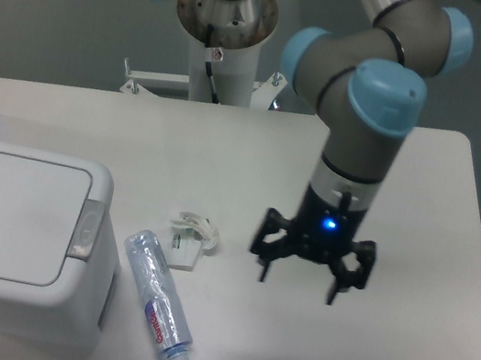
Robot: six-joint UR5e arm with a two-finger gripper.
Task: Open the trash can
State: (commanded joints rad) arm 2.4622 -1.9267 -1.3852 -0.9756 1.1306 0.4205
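End effector (299,284) spread wide, gripping nothing, poised over bare table (412,266) right of centre. At its 9 o'clock, well apart: crumpled wrapper (189,236), then clear bottle (156,313) lying flat. Farther toward 9, trash can (15,243) at the table's left front edge, lid shut, grey latch facing the bottle.

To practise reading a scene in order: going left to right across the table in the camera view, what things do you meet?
Trash can → clear bottle lying on its side → small white crumpled item → pincer, open above the table.
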